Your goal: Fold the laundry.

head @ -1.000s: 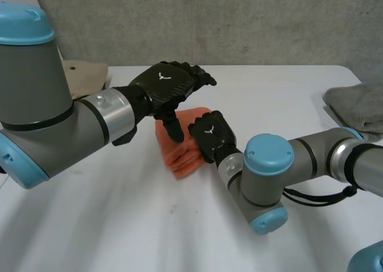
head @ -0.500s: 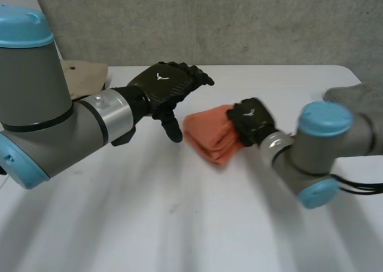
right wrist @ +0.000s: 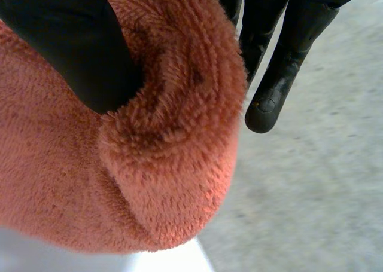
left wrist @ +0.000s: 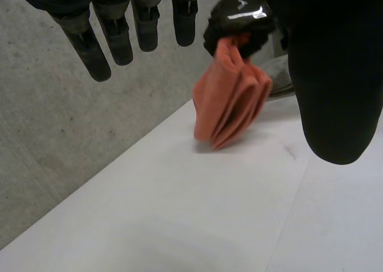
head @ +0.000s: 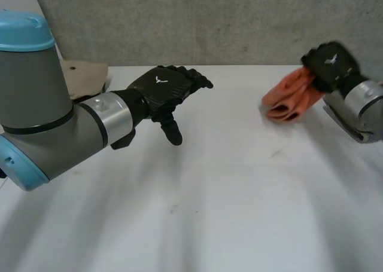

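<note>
One folded orange towel (head: 288,97), hanging lengthwise, pinched by right robot hand (head: 328,64)

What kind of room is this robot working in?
Probably a robot test lab: bare grey concrete wall, plain white table, black right hand gripping a folded orange fluffy towel.

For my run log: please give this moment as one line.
left hand: open, above table | right hand: shut on folded orange towel
</note>
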Robot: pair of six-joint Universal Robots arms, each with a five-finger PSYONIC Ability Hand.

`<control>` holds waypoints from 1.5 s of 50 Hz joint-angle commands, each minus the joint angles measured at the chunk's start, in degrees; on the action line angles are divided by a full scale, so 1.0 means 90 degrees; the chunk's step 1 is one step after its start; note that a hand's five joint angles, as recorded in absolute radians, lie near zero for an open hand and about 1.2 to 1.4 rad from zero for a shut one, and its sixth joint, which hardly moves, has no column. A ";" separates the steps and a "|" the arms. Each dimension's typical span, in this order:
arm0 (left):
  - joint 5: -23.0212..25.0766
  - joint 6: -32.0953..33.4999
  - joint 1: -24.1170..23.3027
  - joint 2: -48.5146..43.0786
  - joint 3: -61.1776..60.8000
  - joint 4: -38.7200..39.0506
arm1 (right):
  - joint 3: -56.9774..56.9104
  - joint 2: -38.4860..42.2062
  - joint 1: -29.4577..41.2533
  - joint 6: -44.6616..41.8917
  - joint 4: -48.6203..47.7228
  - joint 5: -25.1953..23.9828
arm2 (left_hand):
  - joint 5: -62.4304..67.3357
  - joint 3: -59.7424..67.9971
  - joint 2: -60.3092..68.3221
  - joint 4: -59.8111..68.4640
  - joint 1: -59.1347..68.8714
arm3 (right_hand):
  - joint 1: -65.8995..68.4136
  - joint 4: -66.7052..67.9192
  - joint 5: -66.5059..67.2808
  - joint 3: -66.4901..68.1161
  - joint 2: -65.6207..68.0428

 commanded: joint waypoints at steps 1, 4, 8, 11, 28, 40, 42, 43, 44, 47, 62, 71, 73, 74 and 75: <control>-0.0010 -0.0031 0.0015 0.0057 0.0035 -0.0001 | -0.1607 0.0495 -0.0631 0.1633 -0.0691 0.0083 | -0.0045 0.0031 0.0062 0.0057 0.0096 | 0.3197 0.1330 0.1888 0.1530 0.1552; -0.0010 -0.0031 0.0006 0.0066 0.0044 -0.0001 | -0.2019 0.0720 -0.0778 0.1918 -0.0790 0.0083 | -0.0026 0.0050 0.0080 0.0075 0.0114 | 0.3197 0.1330 0.1888 0.1530 0.1552; -0.0020 -0.0031 -0.0004 0.0076 0.0074 -0.0001 | -0.2527 0.1071 -0.1236 0.2134 -0.0839 -0.0063 | -0.0026 0.0050 0.0081 0.0075 0.0115 | 0.3197 0.1330 0.1888 0.1530 0.1552; -0.0020 -0.0050 -0.0014 0.0096 0.0074 -0.0001 | -0.2616 0.1296 -0.1432 0.2134 -0.0858 -0.0199 | -0.0026 0.0050 0.0081 0.0075 0.0115 | 0.3197 0.1330 0.1888 0.1530 0.1552; -0.0020 -0.0148 -0.0141 0.0018 0.0064 0.0028 | -0.1230 0.2049 -0.2995 0.1997 -0.1327 -0.1928 | -0.0026 0.0050 0.0081 0.0075 0.0115 | 0.3197 0.1330 0.1888 0.1530 0.1552; 0.0000 -0.0441 -0.0190 0.0242 0.0210 0.0028 | -0.0165 0.0097 -0.3474 0.1656 -0.0927 -0.1646 | -0.0045 0.0031 0.0062 0.0057 0.0096 | -0.4581 -0.6447 -0.5890 -0.6248 -0.6226; 0.0000 -0.0441 -0.0180 0.0262 0.0210 0.0028 | -0.0194 -0.0234 -0.3523 0.1626 -0.0810 -0.1374 | -0.0045 0.0031 0.0062 0.0057 0.0096 | -0.4581 -0.6447 -0.5890 -0.6248 -0.6226; 0.0000 -0.0441 -0.0180 0.0271 0.0201 0.0028 | -0.0204 -0.0333 -0.3532 0.1626 -0.0771 -0.1285 | -0.0045 0.0031 0.0062 0.0057 0.0096 | -0.4581 -0.6447 -0.5890 -0.6248 -0.6226; 0.0000 -0.0441 -0.0180 0.0272 0.0191 0.0028 | -0.0214 -0.0421 -0.3533 0.1626 -0.0741 -0.1207 | -0.0045 0.0031 0.0062 0.0057 0.0096 | -0.4581 -0.6447 -0.5890 -0.6248 -0.6226; -0.0010 -0.0441 -0.0180 0.0281 0.0113 0.0028 | -0.0233 -0.0909 -0.3542 0.1558 -0.0556 -0.0914 | -0.0045 0.0031 0.0062 0.0057 0.0096 | -0.4581 -0.6447 -0.5890 -0.6248 -0.6226; -0.0234 -0.0471 -0.0131 0.0555 -0.0024 0.0126 | 0.0908 -0.3331 -0.1250 0.1118 -0.0077 0.1616 | -0.0101 -0.0025 0.0006 0.0001 0.0040 | -0.4581 -0.6447 -0.5890 -0.6248 -0.6226; -0.1620 -0.0403 0.0239 0.0770 -0.0404 0.1082 | 0.2461 -0.3772 0.1114 0.1206 0.0138 0.2231 | -0.0269 -0.0193 -0.0162 -0.0167 -0.0128 | -0.4581 -0.6447 -0.5890 -0.6248 -0.6226; -0.1835 -0.0363 0.0579 0.0770 -0.0512 0.1549 | 0.2772 -0.3723 0.1717 0.1216 0.0138 0.2581 | -0.0274 -0.0198 -0.0168 -0.0173 -0.0134 | -0.4581 -0.6447 -0.5890 -0.6248 -0.6226; -0.1855 -0.0363 0.0717 0.0760 -0.0541 0.1707 | 0.2881 -0.3694 0.1876 0.1226 0.0138 0.2680 | -0.0274 -0.0198 -0.0168 -0.0173 -0.0134 | -0.4581 -0.6447 -0.5890 -0.6248 -0.6226; -0.1856 -0.0363 0.0854 0.0740 -0.0561 0.1834 | 0.2988 -0.3664 0.1994 0.1226 0.0128 0.2787 | -0.0274 -0.0198 -0.0168 -0.0173 -0.0134 | -0.4581 -0.6447 -0.5890 -0.6248 -0.6226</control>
